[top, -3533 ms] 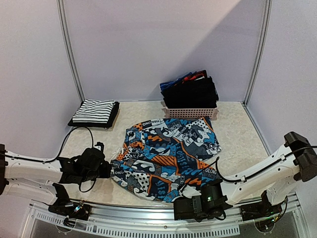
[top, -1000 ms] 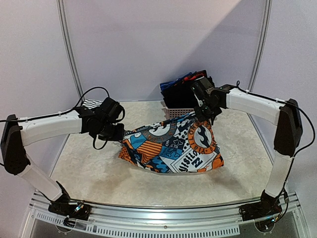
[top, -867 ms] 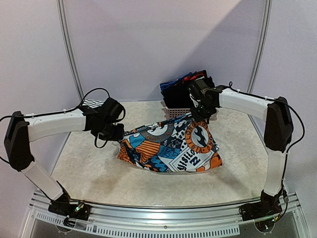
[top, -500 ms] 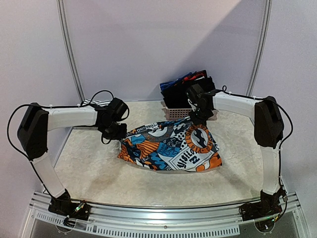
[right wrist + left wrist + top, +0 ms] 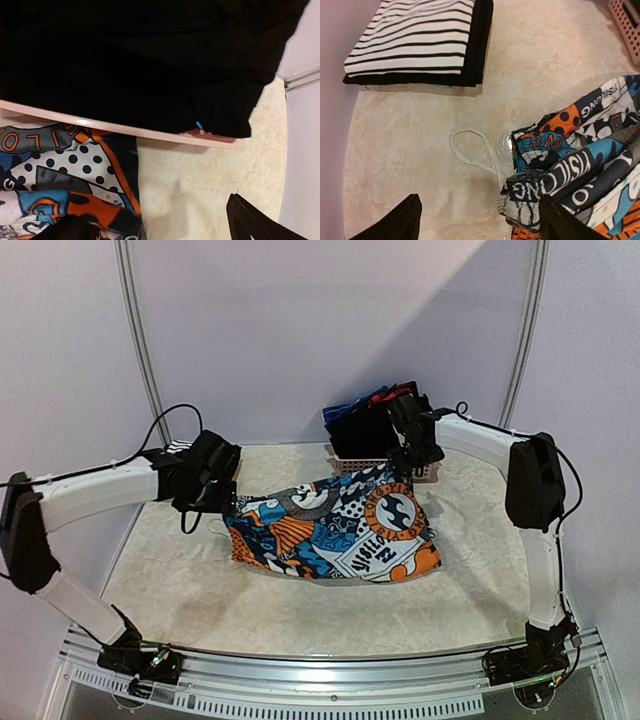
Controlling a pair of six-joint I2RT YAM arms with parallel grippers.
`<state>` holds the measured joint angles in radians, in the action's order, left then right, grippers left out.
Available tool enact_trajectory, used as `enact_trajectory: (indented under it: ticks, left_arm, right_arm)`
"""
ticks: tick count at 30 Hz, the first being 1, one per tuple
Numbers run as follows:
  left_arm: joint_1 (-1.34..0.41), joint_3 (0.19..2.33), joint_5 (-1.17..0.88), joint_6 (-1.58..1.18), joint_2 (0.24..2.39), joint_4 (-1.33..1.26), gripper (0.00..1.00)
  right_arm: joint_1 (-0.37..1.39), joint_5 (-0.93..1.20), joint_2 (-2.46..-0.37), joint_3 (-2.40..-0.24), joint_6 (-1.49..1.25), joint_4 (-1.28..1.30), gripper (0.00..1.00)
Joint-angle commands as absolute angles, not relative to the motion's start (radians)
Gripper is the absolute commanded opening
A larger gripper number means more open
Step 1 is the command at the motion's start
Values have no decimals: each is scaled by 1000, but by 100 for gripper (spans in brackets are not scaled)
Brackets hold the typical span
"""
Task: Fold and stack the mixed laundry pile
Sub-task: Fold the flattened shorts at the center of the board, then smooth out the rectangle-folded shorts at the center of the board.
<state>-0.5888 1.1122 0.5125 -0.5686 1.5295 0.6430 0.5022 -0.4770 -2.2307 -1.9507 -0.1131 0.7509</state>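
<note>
Pale table carries everything. The printed shorts lie mid-frame in the top view, doubled over once and lumpy, with the far edge just beside the pink basket, maybe touching. The basket holds black garments at upper centre. The striped folded stack sits upper left in the left wrist view, well apart from the shorts. The left gripper has its fingers apart and empty, by the waistband corner. The right gripper is likewise spread and empty at the basket-side edge. My read is that the first fold is laid and a second is due. To do it well, pinch both layers at matching corners, lift low, stay off the basket lattice, and tuck the loose drawstring inside first.
</note>
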Motion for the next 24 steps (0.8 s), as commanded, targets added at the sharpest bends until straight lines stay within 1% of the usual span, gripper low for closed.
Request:
enact_trajectory:
  ticks: [1,3,4,5,7,11,14,16,18,21,24]
  left_arm:
    - [-657,994,574,-593,1375,654,82]
    - [-663,938,515,-577,1316,612,83]
    - [-661,916,477,-557,1297,581,85]
    - [-656,905,440,-531,1291,547,88]
    - [-651,920,377,-480,1316,517,89]
    - [-653,995,384,-479,1392,527,89]
    - [-669,977,352,-472,1372,487,87]
    - [-671,951,296,-449,1360,457,81]
    - [-672,929,237,-417,1373,418,74]
    - [-666,954,191,-397,1434,409,57]
    - [-648,1033,145,-391,1541,460,45]
  right_arm:
    - [504,-484,-2108,-1957,-154,811,90]
    - [512,-426,-2046,-1909,-175,793,91]
    - [518,-395,-2020,-1865,-179,775,91]
    - [527,-370,-1989,-1839,-180,760,91]
    - [544,-342,-1937,-1790,-194,738,91]
    - [570,-334,-1866,-1715,-247,732,89]
    - [578,-345,-1813,-1670,-261,749,89]
    - [580,-281,-1790,-1634,-256,729,85]
    - [590,-139,-1775,-1594,-218,674,79]
    - [620,92,-1807,-1569,-193,615,67]
    - [653,217,-1868,-1553,-221,568,52]
